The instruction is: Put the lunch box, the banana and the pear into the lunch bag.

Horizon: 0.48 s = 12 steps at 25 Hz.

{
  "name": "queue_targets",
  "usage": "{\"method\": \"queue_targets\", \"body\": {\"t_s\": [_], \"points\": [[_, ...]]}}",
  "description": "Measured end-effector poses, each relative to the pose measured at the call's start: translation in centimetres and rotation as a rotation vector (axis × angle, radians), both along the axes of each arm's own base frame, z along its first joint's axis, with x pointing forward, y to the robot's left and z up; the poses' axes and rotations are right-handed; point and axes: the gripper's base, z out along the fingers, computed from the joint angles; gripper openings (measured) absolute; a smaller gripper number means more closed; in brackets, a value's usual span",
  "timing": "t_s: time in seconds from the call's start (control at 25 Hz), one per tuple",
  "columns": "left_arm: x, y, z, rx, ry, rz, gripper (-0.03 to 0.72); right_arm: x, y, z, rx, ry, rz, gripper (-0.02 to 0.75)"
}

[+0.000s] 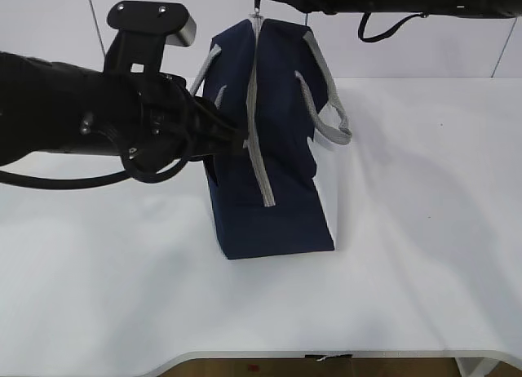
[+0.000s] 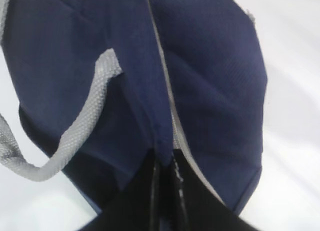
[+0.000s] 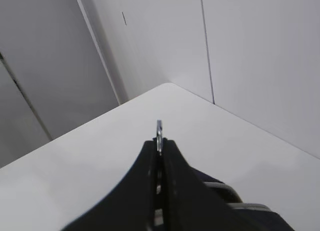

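**Pinching both ends: the lunch bag is held taut along its zipper**

Gripping from two sides here, and the lunch bag (image 1: 273,189) is the only task item on show. It stands toward the far edge of the white table (image 1: 408,295), about midway between left and right edges, with its grey zipper strip (image 1: 258,132) running up the face toward the top.

Left gripper (image 1: 236,142) comes in from the left edge side and bites the bag beside the zipper. The left wrist view shows its fingers (image 2: 150,191) pressed together on a fold of navy fabric right at the strip, with a grey strap handle (image 2: 85,126) looping off to one side. Clamped on the bag, no doubt.

Right gripper (image 3: 159,141) hangs above the bag's top, near the far edge. Its fingers are squeezed tight on a thin metal ring pull (image 3: 159,128), which pokes out just past the tips. In the exterior view the pull (image 1: 258,18) sits at the very peak of the bag.

No lunch box, banana or pear visible in any view; they may already be inside, I can't tell. My read: this is zipper work, one arm anchoring, the other drawing the pull. Whether the bag is being opened or shut isn't clear, though the strip looks closed along what shows.

Next move calls for a steady pull along the line of the strip while the left grip holds firm, or the soft bag may simply lift or tip.
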Motion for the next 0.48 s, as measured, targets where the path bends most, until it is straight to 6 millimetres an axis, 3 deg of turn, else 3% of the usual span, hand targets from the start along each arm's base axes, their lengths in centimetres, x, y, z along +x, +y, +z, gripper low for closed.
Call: {"method": "queue_targets", "body": {"t_s": [0.48], "points": [[-1.3,1.1,1.7,0.067,-0.004,-0.031,-0.005,2.5,-0.2,-1.9,0.039,0.045,-0.056,0.006]]}}
